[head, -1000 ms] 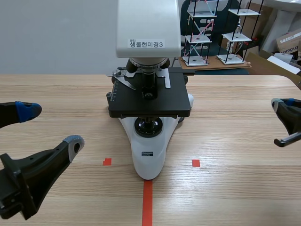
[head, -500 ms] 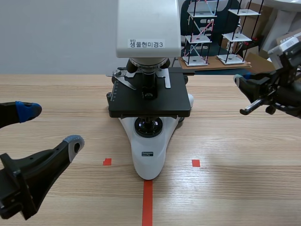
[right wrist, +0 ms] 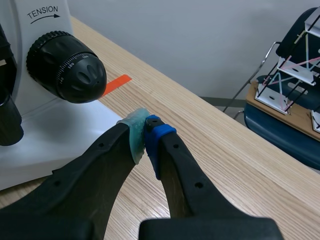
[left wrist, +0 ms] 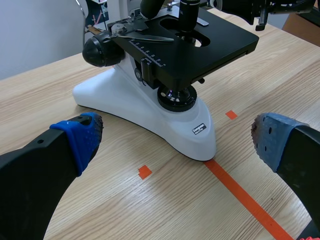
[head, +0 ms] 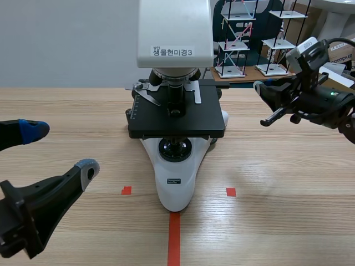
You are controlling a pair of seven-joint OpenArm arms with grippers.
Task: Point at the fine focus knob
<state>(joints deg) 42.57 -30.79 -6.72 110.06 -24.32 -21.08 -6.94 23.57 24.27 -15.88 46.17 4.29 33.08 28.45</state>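
The right end effector (head: 262,88) is seen raised over the far right part of the desk (head: 288,183), close in beside the right flank of the microscope (head: 177,166); its fingers are closed on nothing, the grey-green and blue pads (right wrist: 136,134) pressed together at the tip. In the right wrist view the fine focus knob (right wrist: 89,75) is found just ahead of that closed tip and off to one side; it is the small ribbed black cap at the centre of the larger graduated coarse knob (right wrist: 52,55), mounted low on the white body under a printed TENSION arrow; a strip of white base and bare wood is seen between tip and knob, so no contact is made. The left end effector (head: 60,148) is held low by the desk's left edge, toward the near left corner; its fingers are spread wide with nothing gripped between them.

The microscope is set at the middle of the desk, its black stage (head: 176,119) level, its white base pointed at the near edge; the base's nose is met by an orange-red tape line (head: 174,238). The desk is of light wood grain; beyond its far edge a pale wall (head: 66,44) is seen; past the far right corner, rod-and-plate models (head: 236,44) and cardboard boxes (head: 341,47) are made out.
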